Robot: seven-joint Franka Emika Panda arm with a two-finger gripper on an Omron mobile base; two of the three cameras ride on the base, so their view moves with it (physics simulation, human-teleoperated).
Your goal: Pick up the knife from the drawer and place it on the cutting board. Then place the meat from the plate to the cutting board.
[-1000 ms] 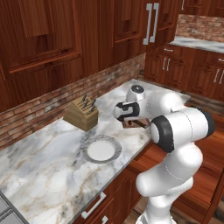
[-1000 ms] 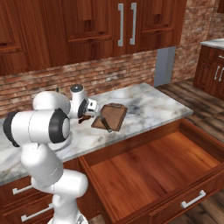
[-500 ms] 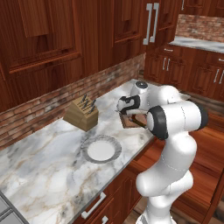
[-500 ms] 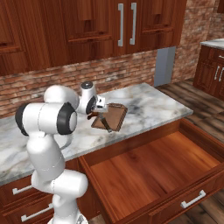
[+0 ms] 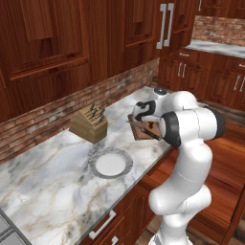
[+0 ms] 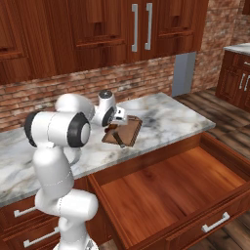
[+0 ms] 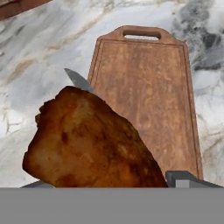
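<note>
In the left base view, the marble surface (image 5: pixel 43 191) is carrying, from left to right, the tan knife block (image 5: pixel 89 125) by the brick wall, the plate (image 5: pixel 110 164) sitting bare near the front edge, and the cutting board (image 5: pixel 145 129), over which the arm is bending. In the right base view the end effector (image 6: pixel 115 120) is hovering just above the cutting board's (image 6: pixel 128 129) near left end, and to the right and below, the drawer (image 6: pixel 176 188) is standing pulled wide out, its orange-brown floor showing. In the hand view the meat (image 7: pixel 89 142) is sitting between the two finger tips (image 7: pixel 186 178), so the end effector is grasping the meat with its jaws spread wide around it. The knife (image 7: pixel 79 80) is showing its greyish blade tip just past the meat, at the left rim of the cutting board (image 7: pixel 148 96), which is lying beneath on the surface (image 7: pixel 39 52).
</note>
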